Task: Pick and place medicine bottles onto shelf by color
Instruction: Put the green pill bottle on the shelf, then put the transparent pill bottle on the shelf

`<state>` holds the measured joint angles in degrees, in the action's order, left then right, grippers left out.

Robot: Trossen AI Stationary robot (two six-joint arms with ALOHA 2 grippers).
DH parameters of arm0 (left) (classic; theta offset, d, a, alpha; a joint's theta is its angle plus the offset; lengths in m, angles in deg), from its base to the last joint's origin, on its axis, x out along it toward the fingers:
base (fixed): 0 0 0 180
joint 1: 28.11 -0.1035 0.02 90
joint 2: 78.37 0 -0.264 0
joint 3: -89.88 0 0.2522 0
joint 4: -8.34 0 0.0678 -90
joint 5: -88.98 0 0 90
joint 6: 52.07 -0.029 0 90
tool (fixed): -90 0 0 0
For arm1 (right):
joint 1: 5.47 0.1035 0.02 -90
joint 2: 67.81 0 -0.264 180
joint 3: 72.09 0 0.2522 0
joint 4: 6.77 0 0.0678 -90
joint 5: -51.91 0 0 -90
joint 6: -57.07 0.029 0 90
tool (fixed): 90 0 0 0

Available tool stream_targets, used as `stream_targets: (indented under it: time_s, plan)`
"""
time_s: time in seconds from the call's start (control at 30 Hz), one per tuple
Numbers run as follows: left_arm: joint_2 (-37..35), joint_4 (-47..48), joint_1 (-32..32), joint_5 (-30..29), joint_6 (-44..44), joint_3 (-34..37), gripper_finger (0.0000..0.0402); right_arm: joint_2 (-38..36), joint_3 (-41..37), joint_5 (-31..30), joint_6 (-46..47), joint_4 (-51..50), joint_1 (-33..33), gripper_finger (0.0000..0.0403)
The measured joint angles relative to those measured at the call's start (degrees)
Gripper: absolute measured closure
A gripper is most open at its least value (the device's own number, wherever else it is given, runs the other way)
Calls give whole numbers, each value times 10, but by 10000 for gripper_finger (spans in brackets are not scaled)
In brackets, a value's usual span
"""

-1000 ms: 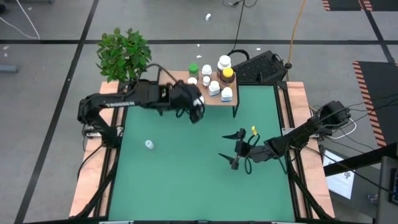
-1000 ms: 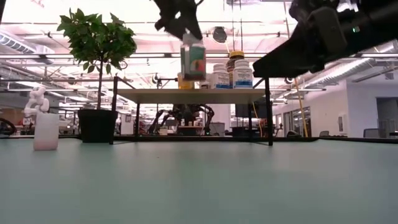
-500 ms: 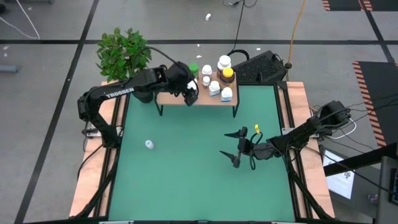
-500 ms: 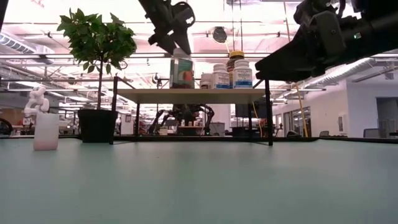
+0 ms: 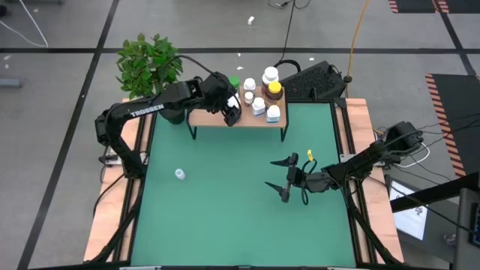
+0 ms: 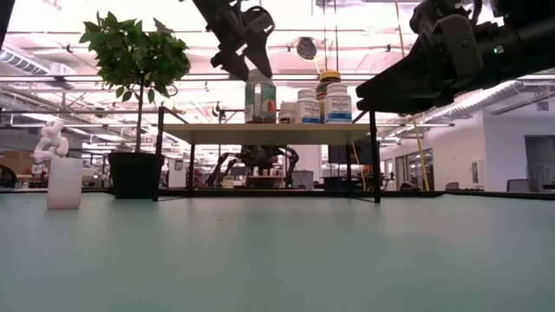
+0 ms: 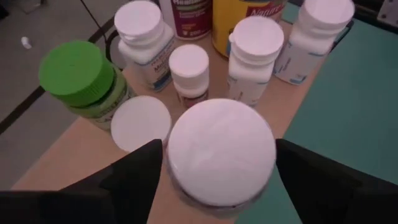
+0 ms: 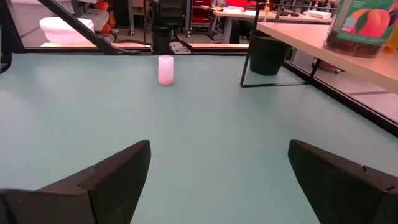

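My left gripper (image 5: 229,112) is over the left front part of the light-wood shelf (image 5: 204,117), open around a white-capped bottle (image 7: 221,152) with a colourful label (image 6: 260,101). Behind that bottle on the shelf stand a green-capped bottle (image 7: 78,71), an amber one with a yellow cap (image 5: 274,88) and several white ones (image 7: 255,53). A small white vial (image 5: 179,174) stands alone on the green mat at the left. My right gripper (image 5: 287,180) hovers open over the mat's right half, nothing between its fingers (image 8: 118,168). My left gripper has let go of the bottle at its white cap (image 7: 186,124), one finger (image 7: 134,177) on each side. The fingers come from above, slanting down (image 6: 244,68). The bottle is upright and its base (image 6: 260,120) rests on the shelf board.
A potted plant (image 5: 150,64) stands off the shelf's left far corner, a black keyboard (image 5: 315,79) behind its right end. Wooden rails (image 5: 112,195) border the mat. Open green mat (image 5: 225,210) lies between the vial and my right gripper.
My left gripper carried the bottle from in front of the shelf toward the far edge and down. The bottle hung lifted clear and tilted a second ago; now it stands upright on the shelf's left front part. My right arm kept almost still.
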<state>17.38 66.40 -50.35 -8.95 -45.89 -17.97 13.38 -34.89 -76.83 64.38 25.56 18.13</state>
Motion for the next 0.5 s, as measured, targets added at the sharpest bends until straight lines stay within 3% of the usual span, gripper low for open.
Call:
stream_targets:
  time_s: [0.33, 0.5]
  plan:
    - [-50, 28, 21, -2, 21, 0, 80, 0, 0, 0, 6, 0, 1, 26]
    - [-103, 89, 67, -55, 42, -1, 97, 0, 0, 0, 6, 0, 1, 26]
